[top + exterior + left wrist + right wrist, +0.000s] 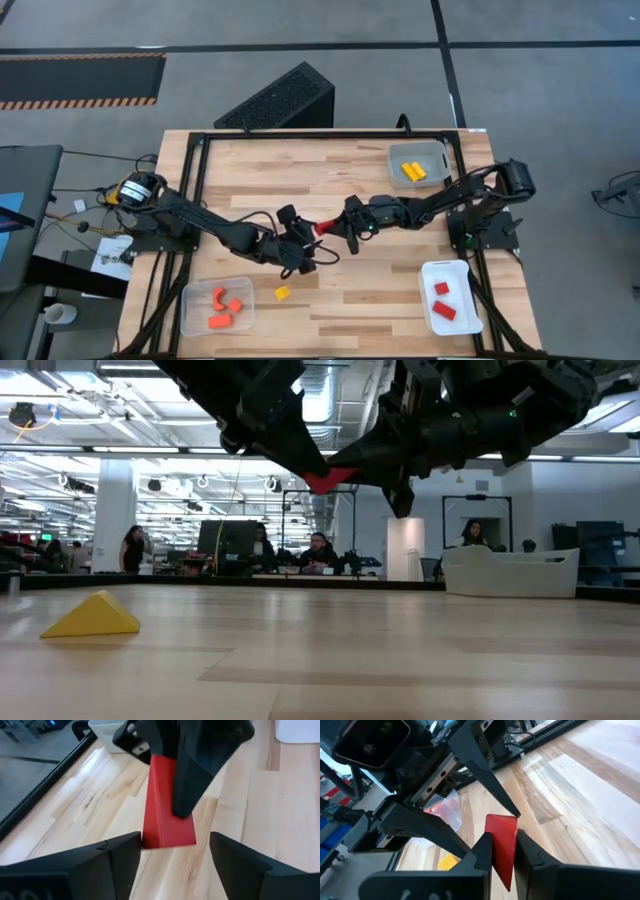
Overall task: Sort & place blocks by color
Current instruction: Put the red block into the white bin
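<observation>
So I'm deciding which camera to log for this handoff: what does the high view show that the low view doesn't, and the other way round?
Only the high view shows the three trays' contents: orange blocks, yellow blocks and red blocks.

Only the low view shows height: the red block hangs well above the table, and people sit in the room behind.

Both show the left gripper and right gripper meeting at the red block, plus the loose yellow block.

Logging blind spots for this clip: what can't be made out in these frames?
- Red block: far end hidden in the left wrist view by the right gripper shut on it.
- Left gripper, open: arm behind it cut off by the low view's top edge.
- Orange blocks: shapes too small in the high view.
</observation>
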